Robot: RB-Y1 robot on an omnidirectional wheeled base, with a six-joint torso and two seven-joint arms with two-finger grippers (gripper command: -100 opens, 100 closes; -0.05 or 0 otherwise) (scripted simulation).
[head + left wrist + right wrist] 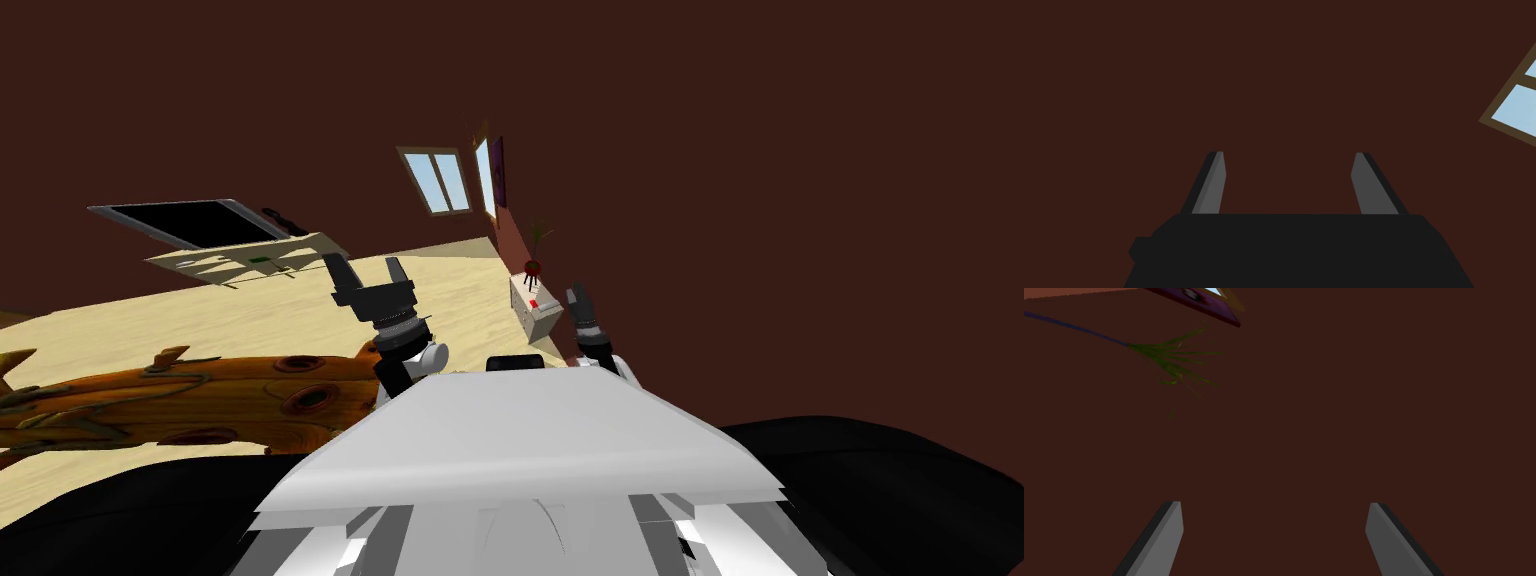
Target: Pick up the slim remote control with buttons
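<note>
While both arms point up at the dark wall, left gripper (pixel 1289 153) and right gripper (pixel 1274 503) stand fingers apart, empty. Beyond the gnarled wooden sculpture (pixel 200 395), the remote control (pixel 284 219) is possibly that slim dark shape beside the television (pixel 195 222); drive closer before reaching.
</note>
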